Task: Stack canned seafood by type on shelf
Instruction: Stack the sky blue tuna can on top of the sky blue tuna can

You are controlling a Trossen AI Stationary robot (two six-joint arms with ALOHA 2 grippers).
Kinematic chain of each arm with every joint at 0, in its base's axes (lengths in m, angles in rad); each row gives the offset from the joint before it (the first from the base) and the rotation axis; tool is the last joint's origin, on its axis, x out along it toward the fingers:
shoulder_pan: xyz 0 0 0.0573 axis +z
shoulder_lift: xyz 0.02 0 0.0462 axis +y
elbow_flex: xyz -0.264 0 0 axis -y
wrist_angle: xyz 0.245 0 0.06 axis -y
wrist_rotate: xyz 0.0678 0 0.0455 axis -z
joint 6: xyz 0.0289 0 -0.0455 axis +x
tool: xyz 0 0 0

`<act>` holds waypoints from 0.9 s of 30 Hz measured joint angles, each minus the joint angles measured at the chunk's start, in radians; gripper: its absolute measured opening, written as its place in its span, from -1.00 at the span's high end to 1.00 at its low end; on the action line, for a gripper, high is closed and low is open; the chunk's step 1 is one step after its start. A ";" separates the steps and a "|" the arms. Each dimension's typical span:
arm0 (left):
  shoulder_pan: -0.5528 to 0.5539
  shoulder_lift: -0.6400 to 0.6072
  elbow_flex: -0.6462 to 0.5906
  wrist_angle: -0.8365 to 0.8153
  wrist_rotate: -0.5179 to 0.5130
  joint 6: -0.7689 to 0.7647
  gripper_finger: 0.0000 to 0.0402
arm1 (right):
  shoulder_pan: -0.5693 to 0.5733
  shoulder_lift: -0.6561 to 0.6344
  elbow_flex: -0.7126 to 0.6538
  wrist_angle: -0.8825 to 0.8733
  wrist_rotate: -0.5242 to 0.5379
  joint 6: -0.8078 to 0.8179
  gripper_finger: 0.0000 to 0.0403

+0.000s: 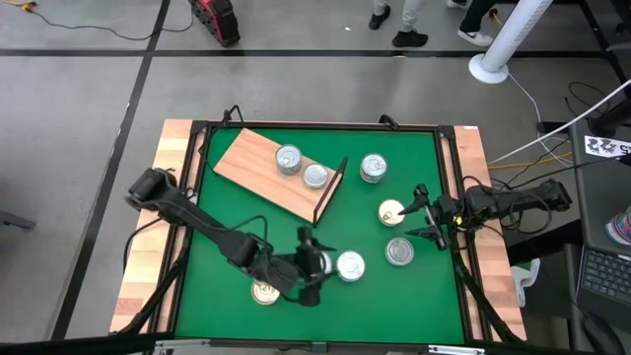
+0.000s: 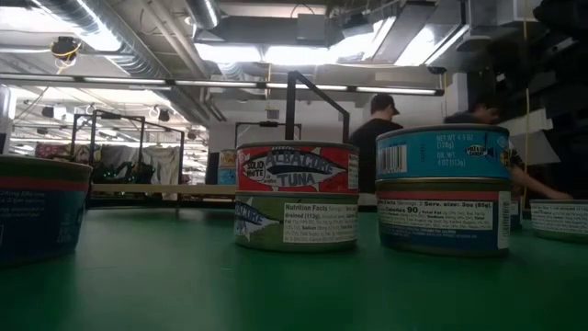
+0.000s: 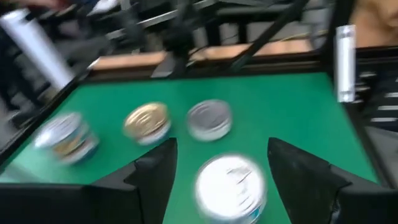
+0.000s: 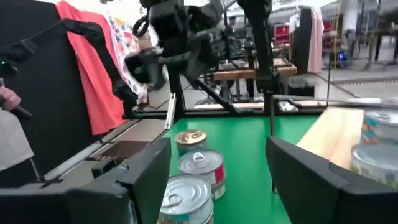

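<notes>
Hovering near the green mat's [image 1: 227,212] front edge, the left gripper [image 1: 314,268] has its fingers spread wide with nothing between them; a white-topped tin [image 1: 350,265] sits just ahead of it. A gold-topped tin [image 1: 264,292] lies beside that arm. By the mat's right edge the right gripper [image 1: 422,213] gapes equally wide, empty, close to a gold-lidded tin [image 1: 391,211] and a silver tin [image 1: 399,251]. Toward the mat's back, the smooth wooden shelf [image 1: 256,163] lies angled, two round silver tins [image 1: 300,167] on it. Another tin [image 1: 373,168] stands beyond its black wire end [image 1: 331,189]. Bare mat stays open in the middle.
</notes>
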 joint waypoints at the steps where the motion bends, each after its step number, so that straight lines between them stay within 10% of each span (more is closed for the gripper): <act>1: 0.000 0.021 0.000 0.046 0.016 0.033 -0.22 | 0.000 0.027 0.000 0.025 -0.003 -0.009 -0.30; 27: 0.030 0.259 -0.002 0.105 0.158 0.216 0.08 | 0.000 0.645 0.154 0.324 -0.014 -0.248 -0.30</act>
